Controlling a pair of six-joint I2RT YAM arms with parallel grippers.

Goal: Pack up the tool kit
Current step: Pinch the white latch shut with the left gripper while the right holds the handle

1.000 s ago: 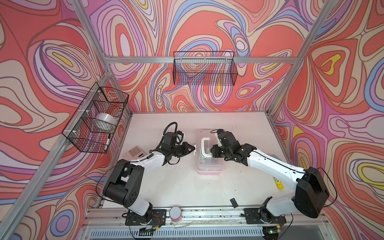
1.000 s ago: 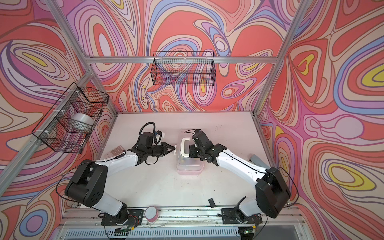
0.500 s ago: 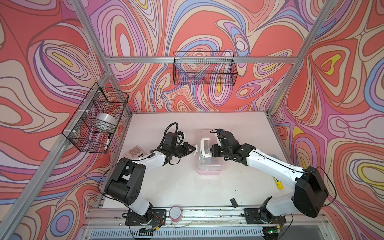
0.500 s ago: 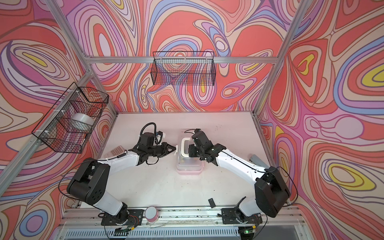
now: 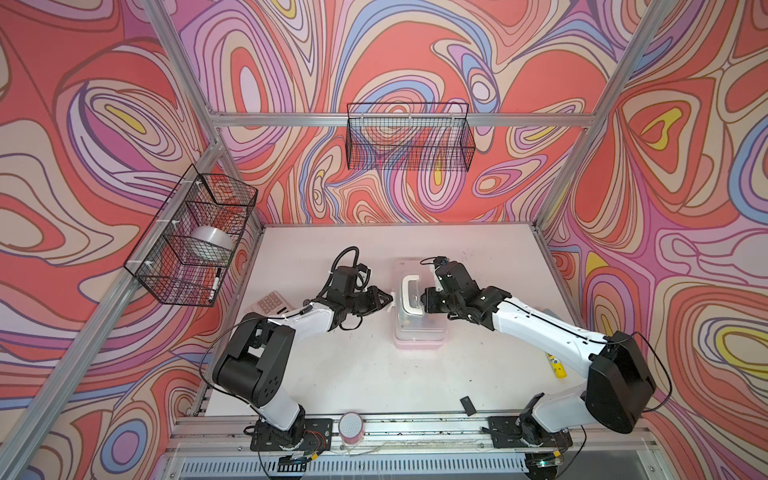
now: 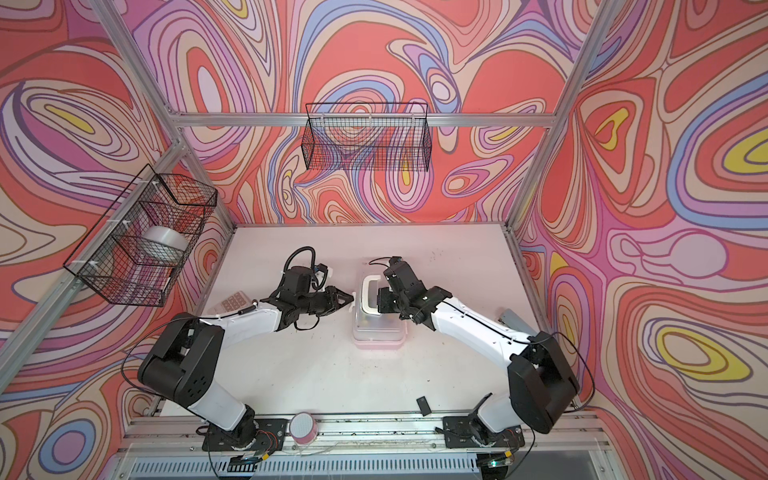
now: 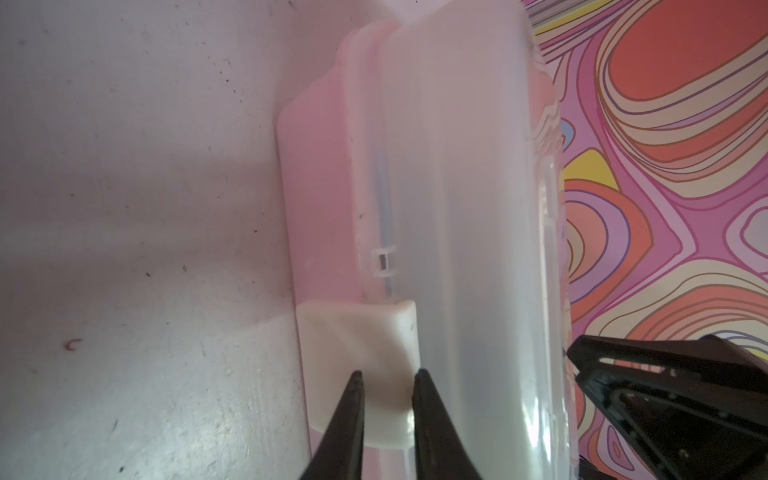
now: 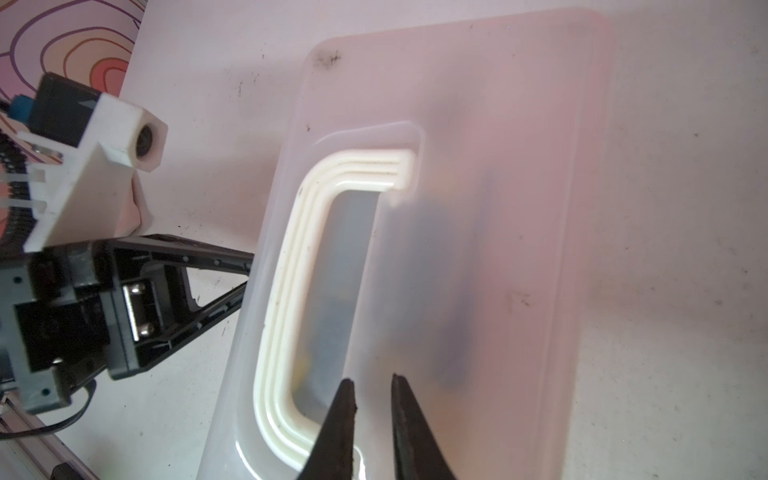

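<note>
The tool kit [image 5: 419, 328] [image 6: 378, 328] is a pink box lying mid-table with its clear lid down and a white handle [image 5: 409, 297] [image 8: 286, 257] on top. Dim shapes of tools show through the lid. My left gripper [image 5: 390, 298] [image 7: 388, 374] reaches the box's left side. Its jaws stand a narrow gap apart, tips against the white latch [image 7: 353, 332], which is wider than the gap. My right gripper [image 5: 423, 299] [image 8: 372, 380] rests on the lid beside the handle, jaws nearly together with nothing between them.
A calculator [image 5: 272, 303] lies left of the left arm. A yellow glue stick [image 5: 557, 365] lies by the right arm, and a small black piece [image 5: 467, 405] near the front edge. A pink-sided cylinder [image 5: 350, 426] stands on the front rail. Wire baskets [image 5: 191, 241] [image 5: 409, 137] hang on the walls.
Both grippers stay at the box as before. The box has not moved.
</note>
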